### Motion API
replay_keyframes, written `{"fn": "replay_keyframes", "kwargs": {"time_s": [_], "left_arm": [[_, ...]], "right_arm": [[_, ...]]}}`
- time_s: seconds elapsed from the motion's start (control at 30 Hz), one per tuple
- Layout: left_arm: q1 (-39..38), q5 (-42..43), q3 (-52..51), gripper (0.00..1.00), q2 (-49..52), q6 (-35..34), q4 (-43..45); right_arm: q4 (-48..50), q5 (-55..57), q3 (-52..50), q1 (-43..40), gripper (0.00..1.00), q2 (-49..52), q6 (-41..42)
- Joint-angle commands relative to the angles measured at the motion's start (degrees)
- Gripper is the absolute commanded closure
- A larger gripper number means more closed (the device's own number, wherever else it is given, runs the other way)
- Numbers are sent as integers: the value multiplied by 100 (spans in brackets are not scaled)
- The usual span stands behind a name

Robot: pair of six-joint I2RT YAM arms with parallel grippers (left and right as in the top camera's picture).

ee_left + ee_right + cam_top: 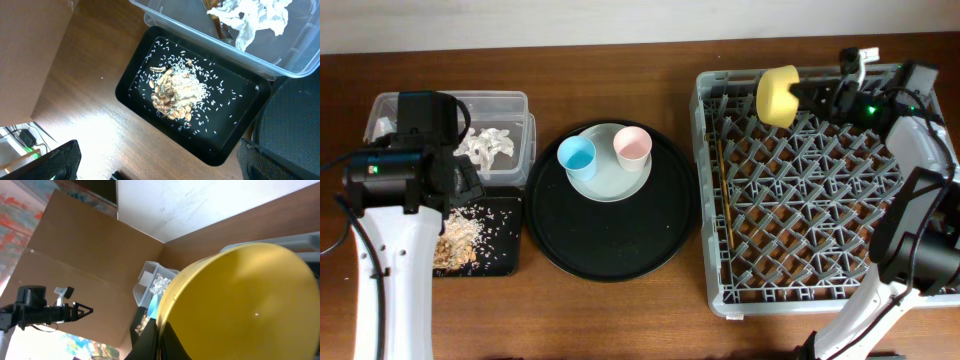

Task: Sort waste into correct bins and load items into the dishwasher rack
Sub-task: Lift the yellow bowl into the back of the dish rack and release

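My right gripper (pixel 808 97) is shut on the rim of the small yellow bowl (pixel 777 95) and holds it tilted over the back left corner of the grey dishwasher rack (pixel 910 280). The bowl fills the right wrist view (pixel 245 305), with my fingers (pixel 162 340) pinching its edge. Wooden chopsticks (pixel 721 190) lie along the rack's left side. My left gripper (pixel 160 167) is open and empty above the shallow black tray (pixel 142 70) holding beige food scraps (pixel 175 92). Crumpled white tissue (pixel 255 17) and a brown wrapper piece (pixel 214 5) lie in the clear tub (pixel 280 65).
A large round black tray (pixel 610 250) sits mid-table. It carries a pale round plate (pixel 610 182) with a light-blue cup (pixel 576 155) and a pale-pink cup (pixel 632 146) on it. The tub (pixel 510 100) and black tray (pixel 505 250) are at the far left.
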Motion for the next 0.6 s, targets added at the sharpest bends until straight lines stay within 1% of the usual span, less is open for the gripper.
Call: {"fn": "replay_keyframes", "kwargs": {"time_s": [0.0, 0.07, 0.13, 0.27, 0.43, 0.53, 0.57], "left_arm": [[20, -63, 61, 1, -66, 24, -4], [20, -63, 61, 1, -66, 24, -4], [20, -63, 61, 1, -66, 24, -4], [20, -63, 61, 1, -66, 26, -4], [20, -61, 61, 1, -66, 24, -4], [20, -63, 61, 1, -66, 26, -4], [20, -63, 61, 1, -66, 24, -4]], "right_arm": [[-22, -201, 4, -42, 96, -31, -50], [-37, -168, 4, -42, 96, -31, -50], [-387, 212, 4, -42, 96, -31, -52], [-981, 841, 4, -42, 96, -31, -485], [-1008, 898, 7, -249, 96, -31, -503], [-752, 997, 7, -380, 95, -31, -535], [-649, 1121, 7, -378, 92, -31, -544]]}}
